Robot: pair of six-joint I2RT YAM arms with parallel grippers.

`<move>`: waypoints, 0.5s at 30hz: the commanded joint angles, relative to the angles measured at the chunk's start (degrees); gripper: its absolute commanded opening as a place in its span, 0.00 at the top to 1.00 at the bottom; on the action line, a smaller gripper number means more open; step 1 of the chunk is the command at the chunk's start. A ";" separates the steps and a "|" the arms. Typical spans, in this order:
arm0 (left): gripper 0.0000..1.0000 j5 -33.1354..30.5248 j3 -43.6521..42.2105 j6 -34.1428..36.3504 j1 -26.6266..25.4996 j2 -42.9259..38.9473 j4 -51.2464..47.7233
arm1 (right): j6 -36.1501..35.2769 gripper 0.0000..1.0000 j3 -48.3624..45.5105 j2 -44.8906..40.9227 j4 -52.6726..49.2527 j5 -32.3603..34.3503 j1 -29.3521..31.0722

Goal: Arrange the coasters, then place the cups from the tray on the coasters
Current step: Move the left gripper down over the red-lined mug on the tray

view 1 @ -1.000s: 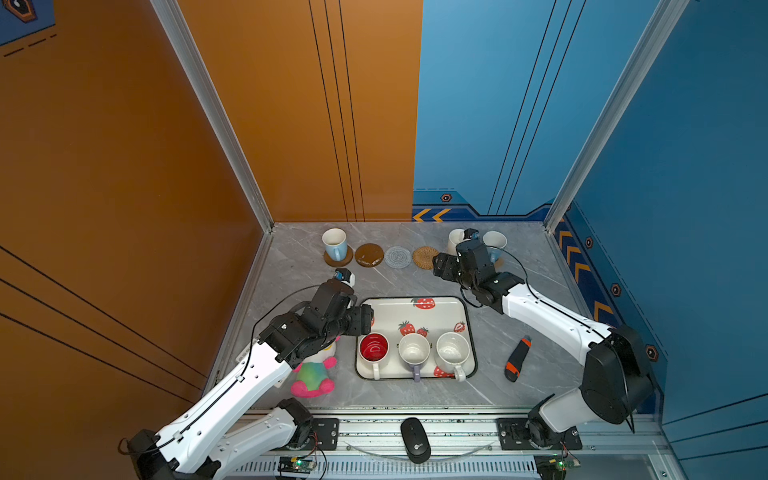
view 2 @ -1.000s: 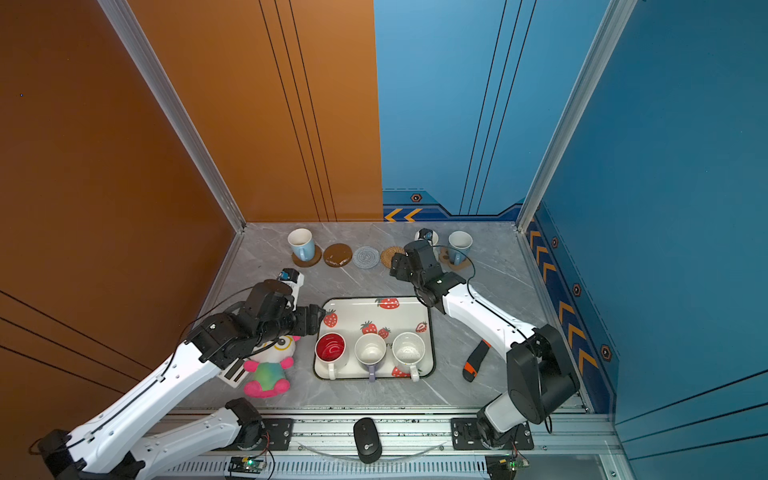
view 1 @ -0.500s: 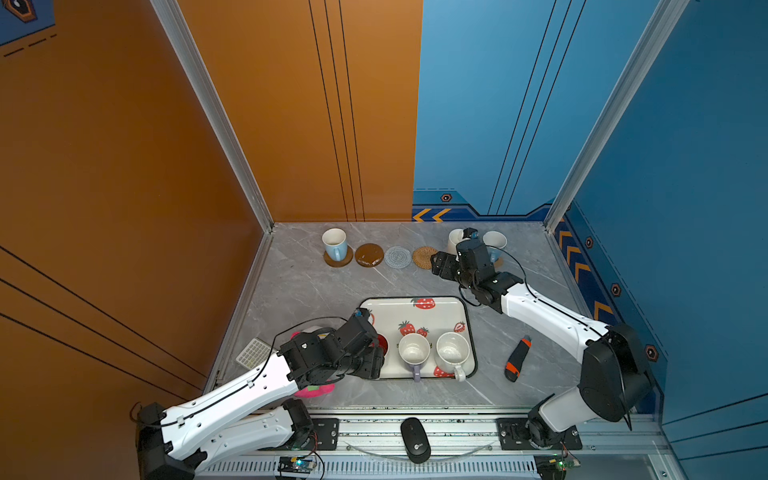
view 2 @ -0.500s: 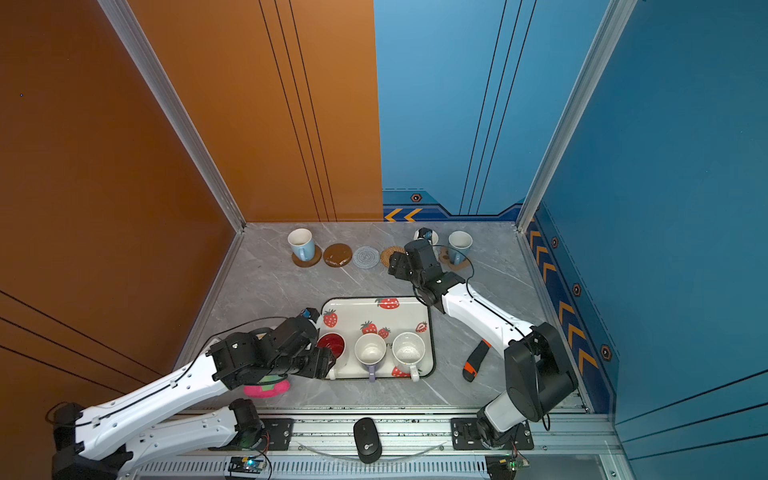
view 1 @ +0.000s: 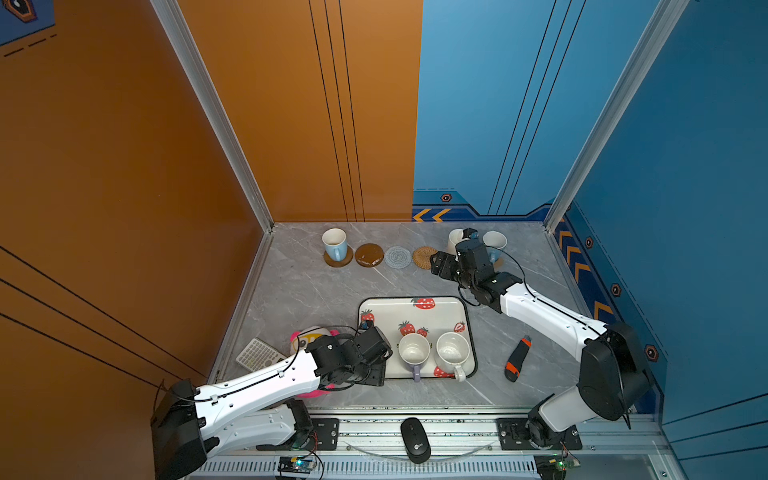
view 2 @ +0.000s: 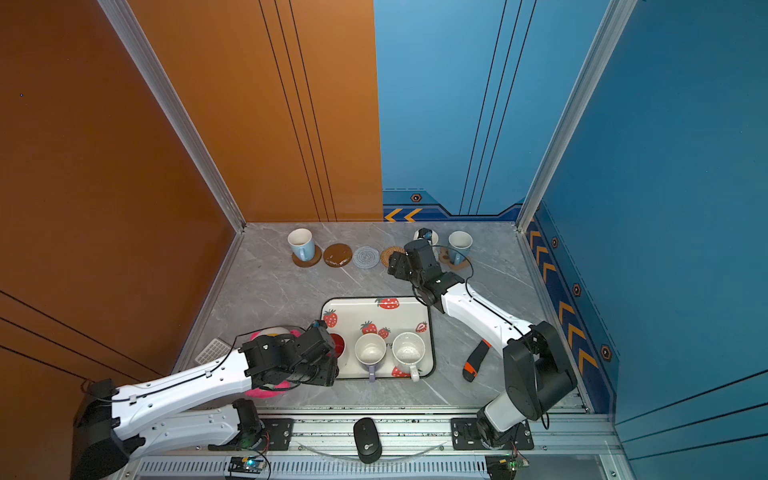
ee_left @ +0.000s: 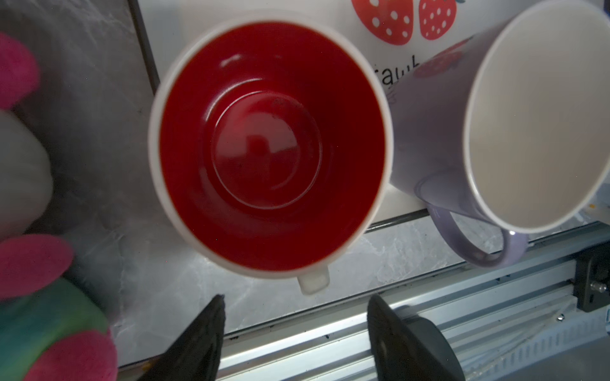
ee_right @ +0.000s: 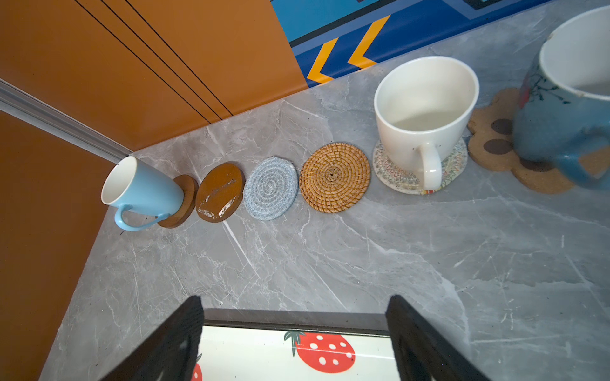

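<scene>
At the tray's (view 2: pixel 353 309) lower-left corner in a top view, the red-lined cup (ee_left: pixel 270 148) stands upright, its handle (ee_left: pixel 313 283) just short of the left gripper (ee_left: pixel 296 300) — fingers spread, holding nothing. Centre them on the handle before closing, clear of the lavender cup (ee_left: pixel 429 132) just beside it. The right gripper (ee_right: pixel 294 298), also spread and empty, hovers over the grey marble tabletop (ee_right: pixel 330 264), enclosed by orange panels (view 1: pixel 124 166) and blue panels (view 1: pixel 685 166).

Red-lined white cup (ee_left: pixel 270 148), lavender cup (ee_left: pixel 425 132), strawberry-printed white tray (view 1: pixel 440 316)

Plush toy (view 1: pixel 309 336), keypad (view 1: pixel 259 354), knife (view 1: pixel 516 359), mouse (view 1: pixel 414 439)
</scene>
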 commanded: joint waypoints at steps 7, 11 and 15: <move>0.40 -2.85 -0.60 -1.81 -0.61 3.96 3.91 | 0.82 0.14 -0.73 1.32 1.15 -1.42 -0.54; 0.43 -2.66 -1.24 -2.54 -0.61 5.66 5.61 | 0.79 0.14 -0.82 1.61 1.22 -1.63 -0.80; 0.45 -2.37 -1.13 -2.42 -0.58 7.06 6.78 | 0.90 0.14 -0.77 1.77 1.33 -1.88 -0.96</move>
